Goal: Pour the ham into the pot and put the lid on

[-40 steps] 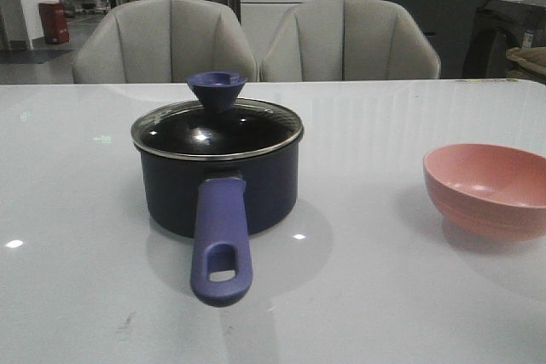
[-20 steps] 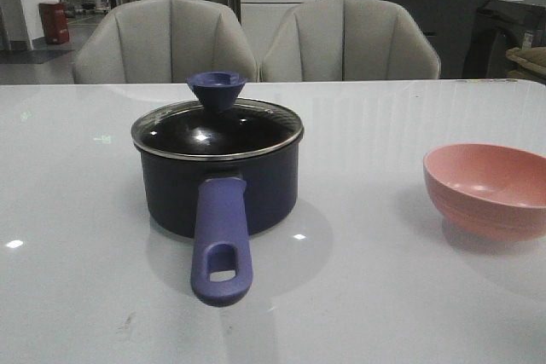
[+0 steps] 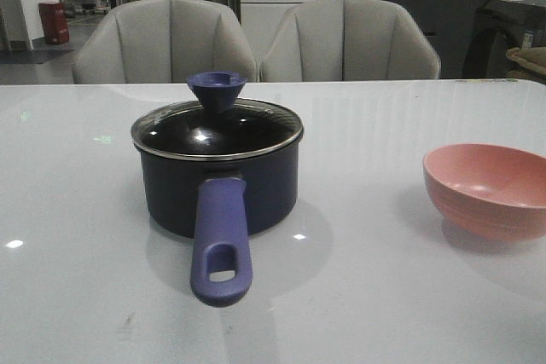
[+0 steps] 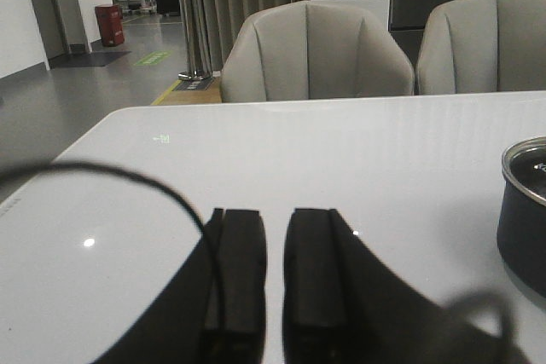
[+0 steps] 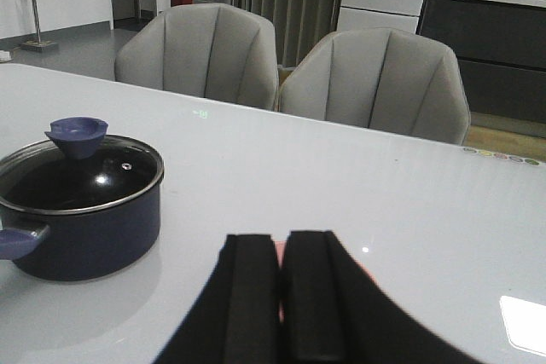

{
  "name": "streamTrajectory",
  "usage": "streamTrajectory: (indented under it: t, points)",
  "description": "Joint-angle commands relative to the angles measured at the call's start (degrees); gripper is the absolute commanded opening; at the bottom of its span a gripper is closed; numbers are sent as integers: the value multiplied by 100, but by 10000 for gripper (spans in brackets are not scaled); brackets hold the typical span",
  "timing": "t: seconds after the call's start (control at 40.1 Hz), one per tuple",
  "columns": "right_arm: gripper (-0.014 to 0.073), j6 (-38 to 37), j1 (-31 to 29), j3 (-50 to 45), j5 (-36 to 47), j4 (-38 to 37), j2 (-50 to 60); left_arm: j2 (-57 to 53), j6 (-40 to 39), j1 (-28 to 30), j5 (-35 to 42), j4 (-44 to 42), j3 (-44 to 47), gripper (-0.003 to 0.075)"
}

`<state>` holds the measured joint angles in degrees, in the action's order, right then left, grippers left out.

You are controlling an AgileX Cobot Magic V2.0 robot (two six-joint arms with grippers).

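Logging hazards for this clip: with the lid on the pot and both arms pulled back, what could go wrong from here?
1. The lid covers the pot, so tipping anything over it now would spill onto the glass.
2. The pot's long handle points toward the robot; an approaching arm might knock it.
3. The ham can't be seen from the front view, so whether the pot holds it is unconfirmed.
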<state>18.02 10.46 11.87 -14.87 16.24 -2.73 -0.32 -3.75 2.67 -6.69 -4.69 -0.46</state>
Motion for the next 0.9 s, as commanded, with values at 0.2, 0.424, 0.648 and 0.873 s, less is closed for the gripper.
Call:
streamTrajectory:
  t: [0.2,0.424,0.648,0.873]
  points:
    - [153,47,26,159,449,46,-73,-128,-219,42,825,106,264,144]
    - [153,47,26,159,449,46,-73,-128,-219,32,824,106,264,144]
    - [153,47,26,159,449,46,-73,-128,-219,32,824,106,264,144]
    - [153,47,26,159,449,46,-73,-128,-219,32,824,106,264,144]
